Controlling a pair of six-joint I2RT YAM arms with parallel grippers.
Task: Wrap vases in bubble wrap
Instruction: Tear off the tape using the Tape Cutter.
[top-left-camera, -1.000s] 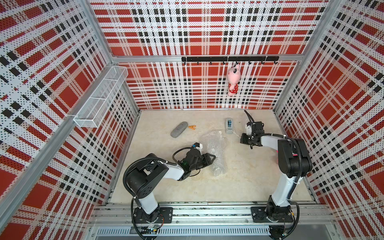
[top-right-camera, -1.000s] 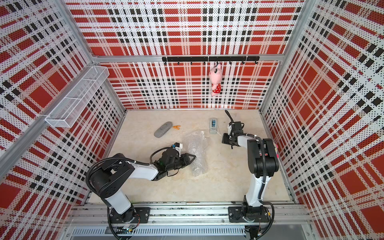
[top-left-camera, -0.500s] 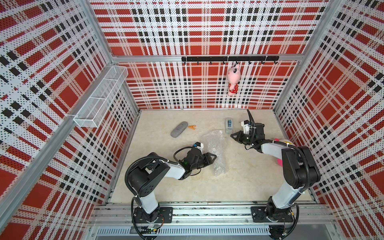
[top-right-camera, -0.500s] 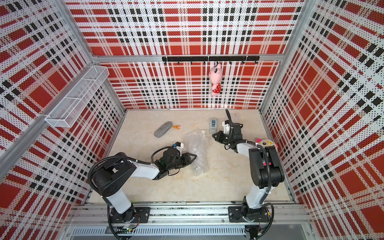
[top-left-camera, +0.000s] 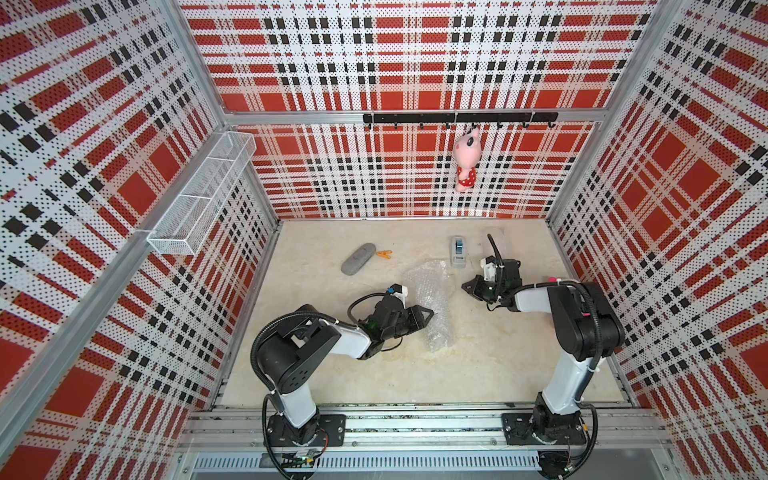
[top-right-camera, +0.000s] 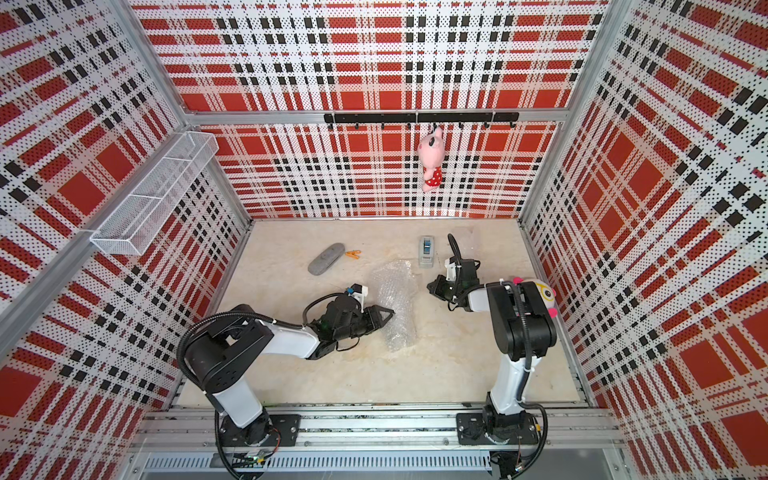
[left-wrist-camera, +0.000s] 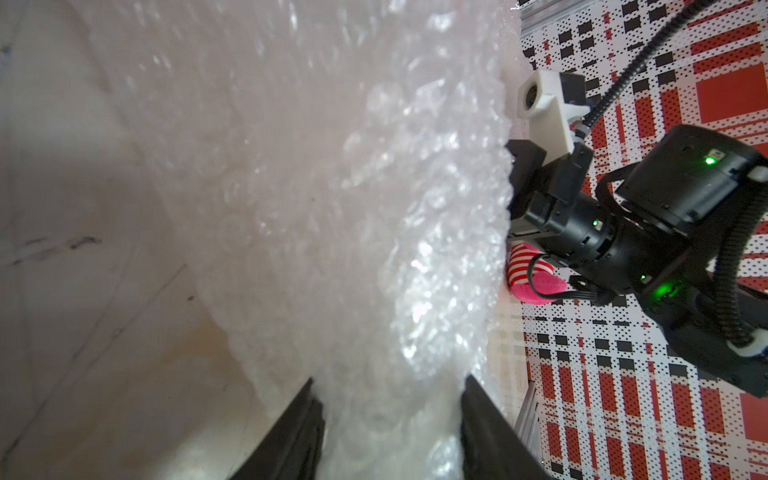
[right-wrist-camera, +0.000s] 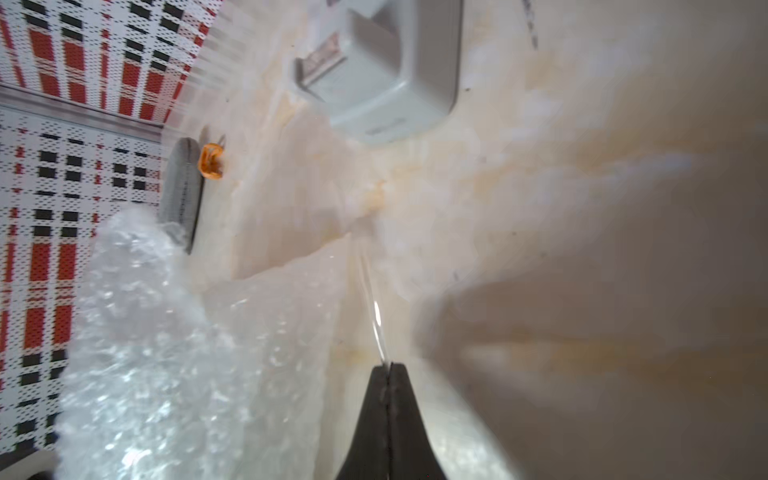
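**Left gripper on the wrapped bundle, right gripper pinching a clear strip**

In both top views I see the clear, shiny bubble wrap (top-left-camera: 434, 291) rolled into a long crumpled bundle. It lies on the beige marbled floor (top-left-camera: 519, 365) at the centre of the frame. I cannot make out a vase through it.

My left gripper (top-left-camera: 426, 312) reaches in from the bundle's left. In the left wrist view its black fingers (left-wrist-camera: 291, 436) stand partly apart, with the wrap filling the gap between them.

My right gripper (top-left-camera: 466, 286) sits just right of the bundle with its jaws pressed together. A thin clear strip (right-wrist-camera: 370, 291) runs out from its tips.

The grey box-shaped tape dispenser (top-left-camera: 458, 251) stands just above the bundle. The grey oval case (top-left-camera: 358, 258) lies further left.
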